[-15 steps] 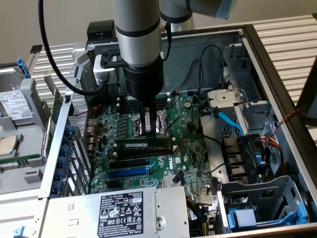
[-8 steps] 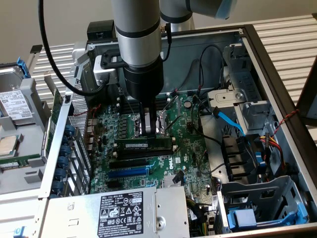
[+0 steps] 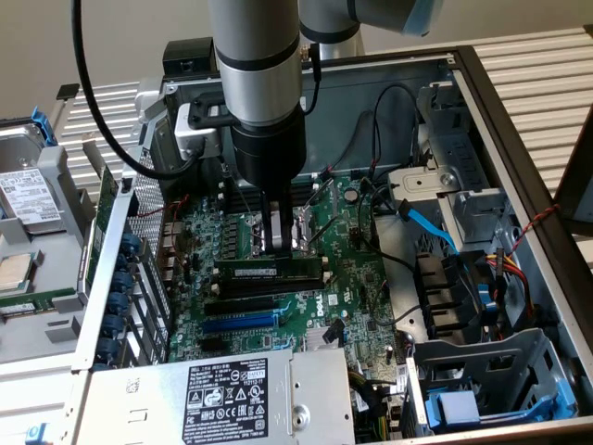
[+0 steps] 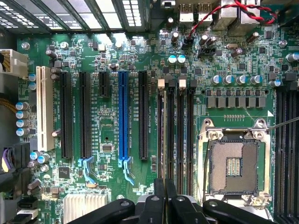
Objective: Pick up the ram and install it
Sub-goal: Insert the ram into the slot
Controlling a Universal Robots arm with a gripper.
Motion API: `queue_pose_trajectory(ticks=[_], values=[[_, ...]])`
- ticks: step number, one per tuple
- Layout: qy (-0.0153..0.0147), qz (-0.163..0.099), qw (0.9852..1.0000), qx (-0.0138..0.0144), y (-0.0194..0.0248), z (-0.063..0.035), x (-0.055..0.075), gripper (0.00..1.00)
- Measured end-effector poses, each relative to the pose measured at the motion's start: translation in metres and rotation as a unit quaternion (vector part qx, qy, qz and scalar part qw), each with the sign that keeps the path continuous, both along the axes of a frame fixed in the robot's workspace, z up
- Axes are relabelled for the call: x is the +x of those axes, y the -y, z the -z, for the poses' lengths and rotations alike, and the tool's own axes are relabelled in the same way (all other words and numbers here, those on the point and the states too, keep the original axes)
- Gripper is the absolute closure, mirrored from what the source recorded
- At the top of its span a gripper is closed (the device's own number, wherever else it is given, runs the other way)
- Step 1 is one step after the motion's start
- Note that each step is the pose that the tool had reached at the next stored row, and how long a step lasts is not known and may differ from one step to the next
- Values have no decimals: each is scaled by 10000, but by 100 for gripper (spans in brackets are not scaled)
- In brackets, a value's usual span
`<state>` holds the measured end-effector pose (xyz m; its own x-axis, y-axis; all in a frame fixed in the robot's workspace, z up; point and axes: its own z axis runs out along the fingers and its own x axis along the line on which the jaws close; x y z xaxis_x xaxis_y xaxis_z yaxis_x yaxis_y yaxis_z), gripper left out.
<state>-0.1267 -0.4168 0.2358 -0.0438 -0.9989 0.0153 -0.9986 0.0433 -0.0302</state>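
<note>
- motherboard: white "DELL" silkscreen;
- power supply label: white print and certification marks, too small to read;
- ram: small white label, illegible;
- hard drive label: illegible

The arm is a stout silver-grey tube ringed by a black band, with a pale blue joint cap at its two o'clock in the exterior view. A black cable loops away at nine o'clock, past a silver bracket. The gripper is black — round body, slim fingers, linkage bars with round pivot pins.
</note>
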Motion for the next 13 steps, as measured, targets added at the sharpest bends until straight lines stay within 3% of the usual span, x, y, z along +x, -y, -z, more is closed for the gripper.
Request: queue_pose_trajectory(ticks=[3,6,13], values=[[8,0,10000,0,0,0,-4,87],[49,0,10000,0,0,0,-21,87],[205,0,9998,1,0,-4,-66,87]])
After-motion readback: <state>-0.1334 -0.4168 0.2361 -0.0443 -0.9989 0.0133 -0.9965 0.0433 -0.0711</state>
